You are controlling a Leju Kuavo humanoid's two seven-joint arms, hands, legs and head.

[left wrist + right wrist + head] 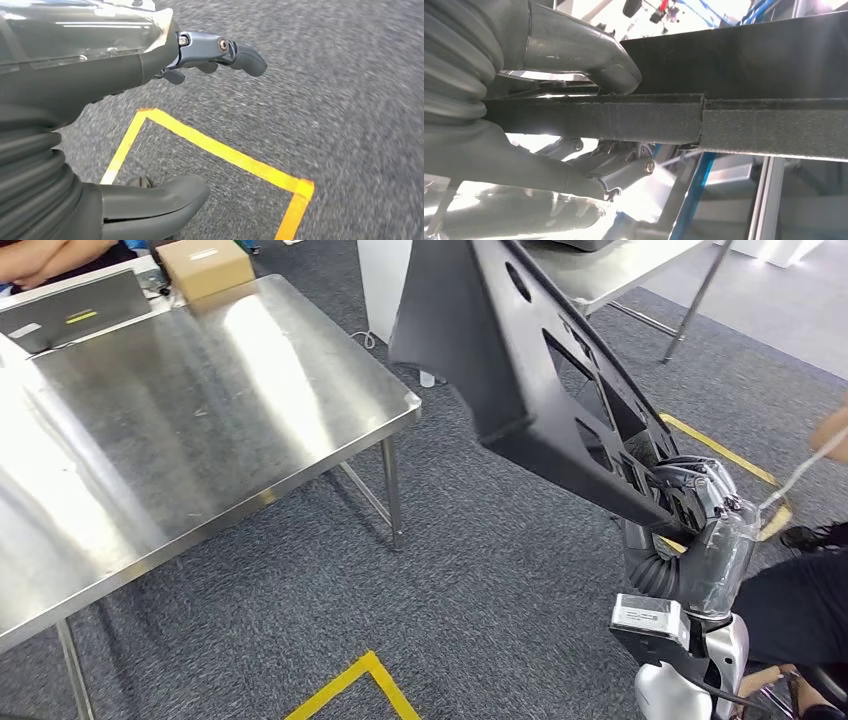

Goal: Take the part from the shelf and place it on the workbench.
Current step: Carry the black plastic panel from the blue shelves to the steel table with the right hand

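The right hand (690, 502) is gripping the black part (540, 370) by its lower edge, thumb (589, 55) pressing one face and fingers (624, 167) the other; the part is rising up and away from the hand, off the shelf already, in the air; the steel tabletop (200, 410) is lying well apart from it, so carrying across and setting down are left; the left hand (150, 125) is hanging open over the carpet, holding nothing.
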